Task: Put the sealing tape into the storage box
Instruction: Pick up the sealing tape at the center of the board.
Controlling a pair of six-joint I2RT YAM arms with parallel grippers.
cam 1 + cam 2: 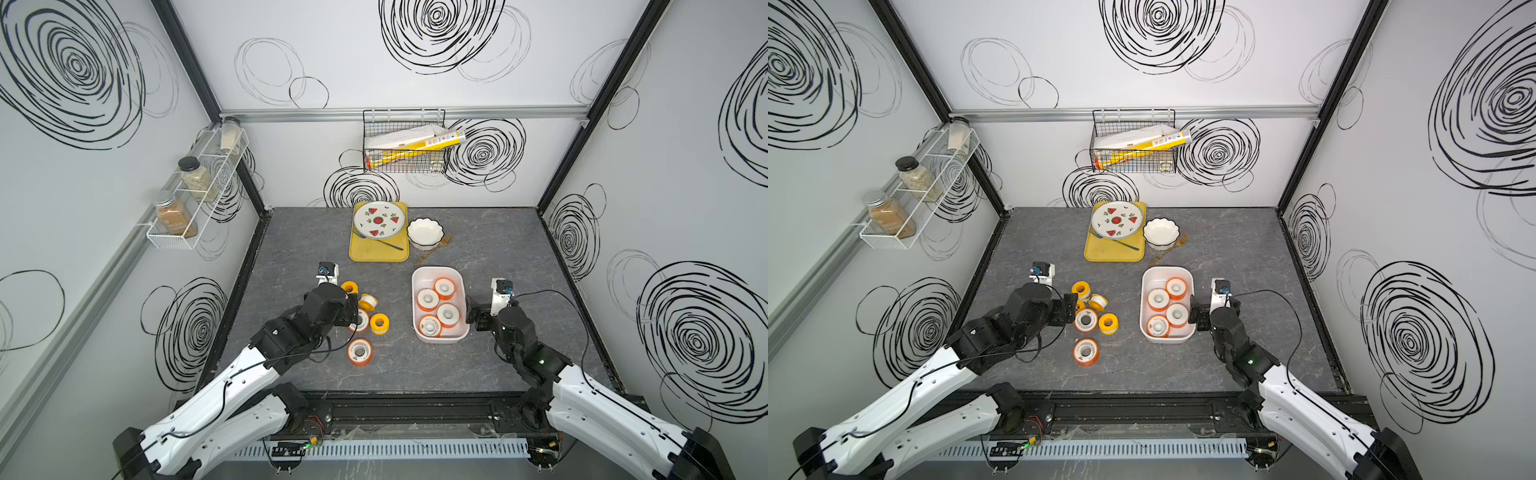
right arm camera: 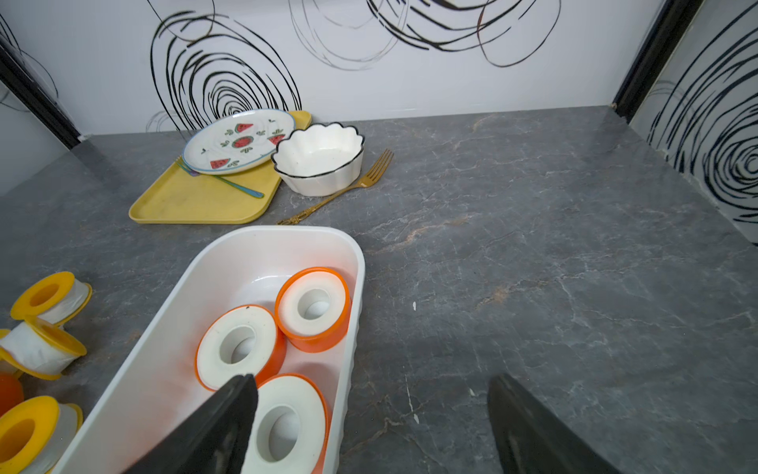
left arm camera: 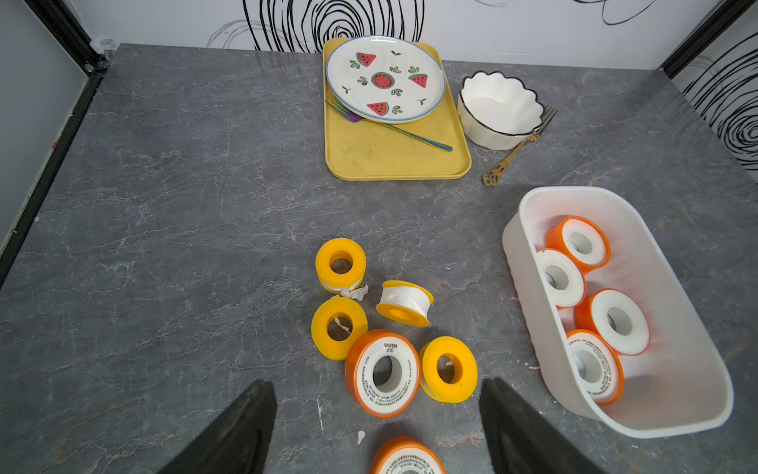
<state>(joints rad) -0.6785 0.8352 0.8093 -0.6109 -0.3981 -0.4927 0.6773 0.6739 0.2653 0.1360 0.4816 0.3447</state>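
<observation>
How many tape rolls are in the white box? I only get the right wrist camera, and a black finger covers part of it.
Observer: Four. The storage box holds a fourth orange spool, hidden from you behind that finger.
Operator: And how many rolls lie outside the box?
Observer: Six loose spools lie on the table: four yellow and two orange.
Operator: Is the other arm holding one?
Observer: No. The left gripper is open and empty, with a labelled orange spool lying just ahead of it.
</observation>
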